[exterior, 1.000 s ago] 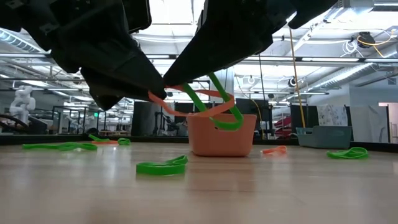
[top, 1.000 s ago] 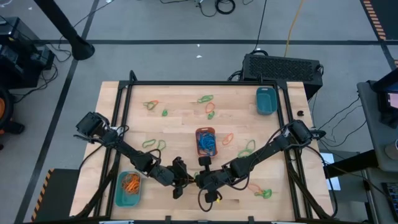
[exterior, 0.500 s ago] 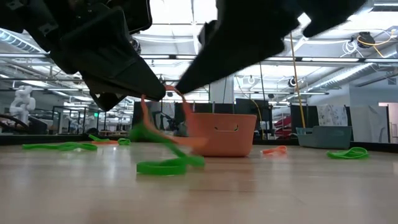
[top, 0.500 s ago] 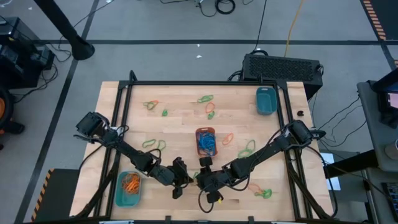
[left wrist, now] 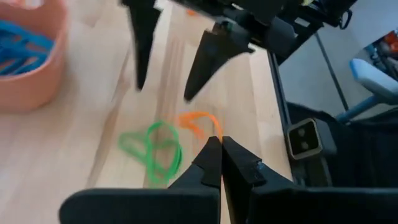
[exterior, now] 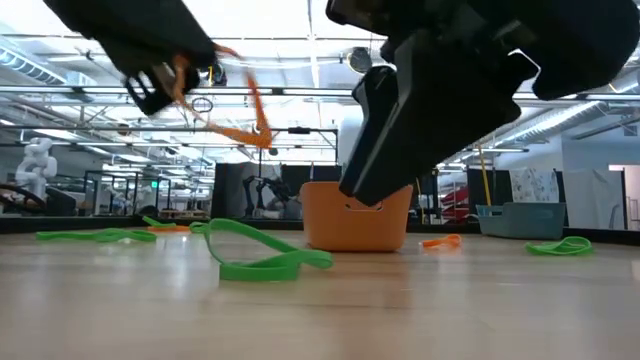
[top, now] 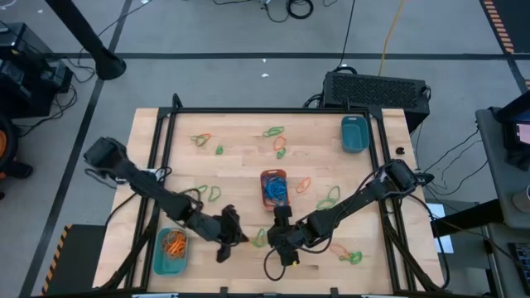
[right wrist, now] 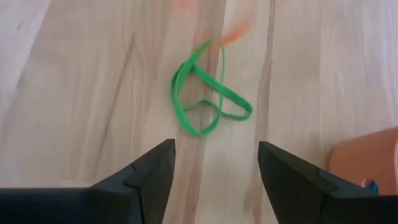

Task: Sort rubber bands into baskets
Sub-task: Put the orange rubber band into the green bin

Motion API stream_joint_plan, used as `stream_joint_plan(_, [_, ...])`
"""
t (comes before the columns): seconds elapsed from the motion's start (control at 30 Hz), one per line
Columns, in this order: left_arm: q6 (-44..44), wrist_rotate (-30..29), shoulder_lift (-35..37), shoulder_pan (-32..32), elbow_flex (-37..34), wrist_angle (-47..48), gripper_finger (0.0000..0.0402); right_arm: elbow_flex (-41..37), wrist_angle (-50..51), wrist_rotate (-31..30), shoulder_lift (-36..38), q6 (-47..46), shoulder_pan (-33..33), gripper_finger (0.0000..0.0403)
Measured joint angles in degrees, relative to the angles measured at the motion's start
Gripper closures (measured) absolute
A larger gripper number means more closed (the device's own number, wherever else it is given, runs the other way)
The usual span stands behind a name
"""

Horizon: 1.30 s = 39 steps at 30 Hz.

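Now the green band lies ahead of the open right pincer.

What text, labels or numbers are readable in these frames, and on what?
No readable text in any view.
Orange basket: a mark on its front wall, too small to read.
Posters in the room behind the table: too blurred to read.
Rubber bands, both end effectors: no markings visible.
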<state>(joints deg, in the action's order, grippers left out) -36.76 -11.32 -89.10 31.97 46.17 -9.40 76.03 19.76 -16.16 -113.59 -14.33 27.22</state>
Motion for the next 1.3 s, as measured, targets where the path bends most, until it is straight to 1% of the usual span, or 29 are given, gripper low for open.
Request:
stream_joint_plan(0.1, [-3.87, 0.05, 6.68, 1.53, 0.55, 10.10, 0.0400, 0.00, -0.08, -0.02, 0.14, -0.02, 0.02, 0.0181])
stream_joint_plan(0.23, [-10.71, -1.34, 14.72, 5.68, 2.07, 24.67, 0.0400, 0.00, 0.18, -0.02, 0.14, -0.06, 0.02, 0.0181])
stream_joint_plan(0.37, [-21.50, -2.57, 20.39, 11.72, 2.89, 36.24, 0.0400, 0.00, 0.23, -0.02, 0.14, -0.26, 0.13, 0.0181])
stream_joint_plan(0.43, [-27.73, -1.60, 22.01, 15.17, 3.13, 41.06, 0.0400, 0.00, 0.25, -0.02, 0.14, -0.46, 0.22, 0.0181])
stream_joint_plan(0.57, [-35.90, 5.98, 22.78, 22.50, 3.13, 49.75, 0.0400, 0.00, 0.38, -0.01, 0.14, -1.13, 0.28, 0.0181])
stream_joint_plan(0.6, [-38.27, 7.00, 22.74, 24.27, 3.13, 52.18, 0.0400, 0.00, 0.36, -0.02, 0.14, -1.28, 0.28, 0.0181])
stream_joint_plan(0.73, [-50.06, 7.25, 22.71, 28.93, 3.13, 60.55, 0.0401, 0.00, 0.36, -0.02, 0.14, -1.29, 0.28, 0.0181])
stream_joint_plan(0.8, [-54.53, 7.26, 22.73, 30.58, 3.13, 62.94, 0.0401, 0.00, 0.37, -0.02, 0.14, -1.30, 0.26, 0.0181])
stream_joint_plan(0.9, [-57.23, 7.22, 22.68, 31.73, 3.12, 64.15, 0.0401, 0.00, 0.40, -0.02, 0.14, -1.31, 0.27, 0.0181])
stream_joint_plan(1.1, [-56.13, 7.30, 20.59, 31.97, 3.08, 63.95, 0.0398, 0.00, 0.38, -0.01, 0.14, -1.53, 0.31, 0.0181])
stream_joint_plan(1.2, [-54.11, 8.17, 18.77, 31.97, 3.06, 63.96, 0.0382, -0.02, 1.27, 0.17, 1.00, -1.58, 0.31, 0.0181])
stream_joint_plan(1.3, [-54.09, 9.95, 17.03, 31.97, 3.06, 63.98, 0.0357, -0.02, 3.81, 3.04, 3.72, -2.93, 0.31, 0.0181])
